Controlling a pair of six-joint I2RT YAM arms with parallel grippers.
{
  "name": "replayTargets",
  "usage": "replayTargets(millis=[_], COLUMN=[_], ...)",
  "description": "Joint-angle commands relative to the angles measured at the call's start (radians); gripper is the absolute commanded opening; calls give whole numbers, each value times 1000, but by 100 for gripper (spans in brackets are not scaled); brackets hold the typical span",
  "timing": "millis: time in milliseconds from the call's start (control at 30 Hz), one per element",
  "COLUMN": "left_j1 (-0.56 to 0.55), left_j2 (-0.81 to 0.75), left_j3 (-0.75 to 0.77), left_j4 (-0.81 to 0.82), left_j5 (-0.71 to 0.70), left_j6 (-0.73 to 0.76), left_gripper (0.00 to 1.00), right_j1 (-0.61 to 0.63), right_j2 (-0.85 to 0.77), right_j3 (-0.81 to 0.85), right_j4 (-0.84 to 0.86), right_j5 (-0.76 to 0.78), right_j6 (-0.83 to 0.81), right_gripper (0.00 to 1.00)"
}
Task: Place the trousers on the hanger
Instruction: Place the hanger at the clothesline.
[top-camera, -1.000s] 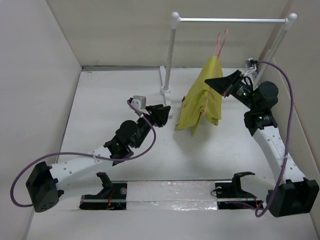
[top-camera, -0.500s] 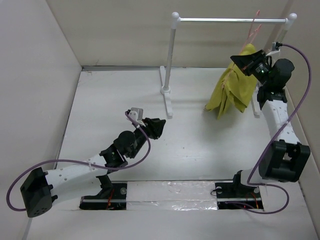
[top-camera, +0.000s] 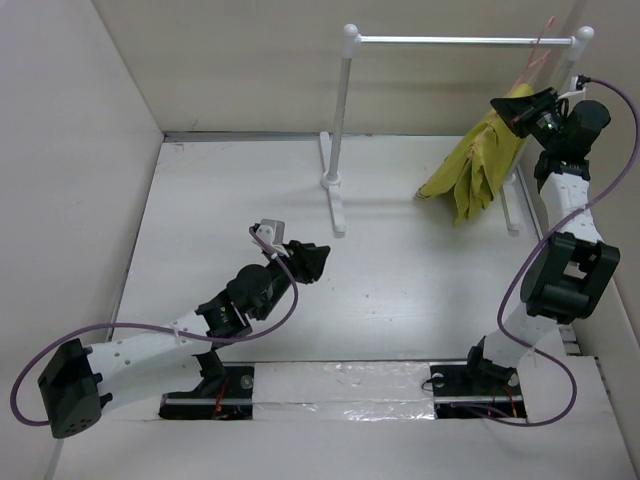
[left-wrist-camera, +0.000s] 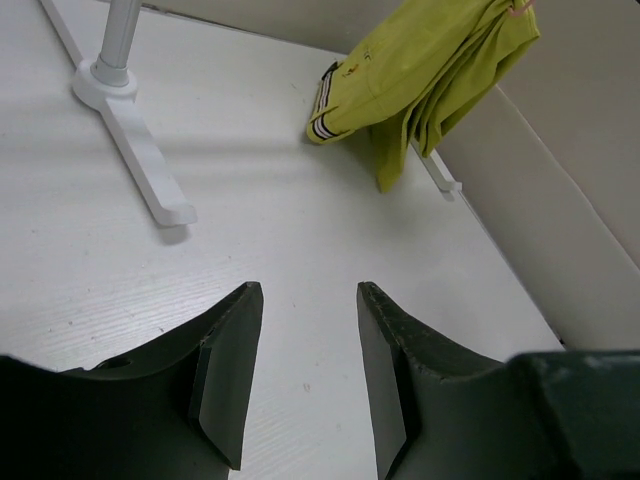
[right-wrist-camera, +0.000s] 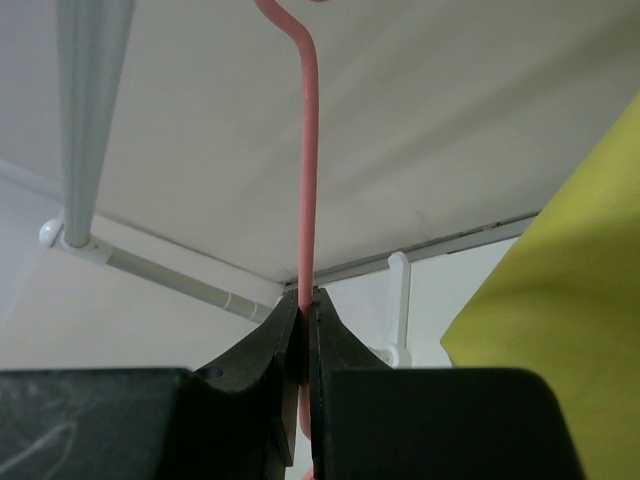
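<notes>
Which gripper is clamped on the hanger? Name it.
The right gripper: its jaws are shut on the pink hanger, beside the yellow trousers. The left gripper is open, holding nothing.

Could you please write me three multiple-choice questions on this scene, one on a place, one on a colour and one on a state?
1. Where are the trousers?
A. Flat in mid-table.
B. Hanging on the hanger, by the right post of the rail.
C. Folded at the near edge.

2. What colour is the hanger?
A. Blue.
B. Black.
C. Pinkish-red.

3. How is the left gripper?
A. Open and empty.
B. Shut on the hanger.
C. Shut on the trousers.

Answers:
1 B: the top view shows them hanging there.
2 C: its pinkish-red wire runs up from the right gripper, which is shut on it.
3 A: its wrist view shows only bare table between its fingers.
</notes>
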Motion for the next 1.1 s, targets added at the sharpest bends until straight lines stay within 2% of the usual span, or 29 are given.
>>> replayTargets(millis=[0, 333, 700, 733, 800, 833, 900, 933, 1033, 1067], left_j1=[-4, -4, -4, -4, -4, -4, -4, -4, -4, -4], left_j2=[-7, 19, 10, 9, -5, -10, -21, -27, -53, -60], left_j3=[-3, 31, 63, 63, 55, 58, 79, 87, 97, 106], left_j4=[12, -14, -46, -49, -48, -51, -76, -88, -80, -71], left_j5=[-3, -23, -53, -56, -71, -72, -83, -89, -117, -118], left_j6=[-15, 0, 23, 23, 25, 28, 47, 54, 70, 83], left_gripper=[40, 41, 42, 42, 44, 45, 46, 47, 52, 53], right_j1=[-19, -82, -116, -116, -116, -116, -116, -116, -125, -125], right_j2=[-22, 35, 59, 63, 53, 37, 17, 7, -49, -86], right_j3=[88, 4, -59, -68, -87, -96, -115, -119, -136, -148], right_j4=[177, 300, 332, 337, 346, 346, 340, 335, 311, 286], right_j5=[-47, -96, -117, -126, -125, -111, -94, -85, -61, -29], right_j6=[-3, 60, 59, 56, 53, 51, 42, 36, 2, -18], right_gripper=[0, 0, 0, 9, 19, 31, 43, 57, 73, 74])
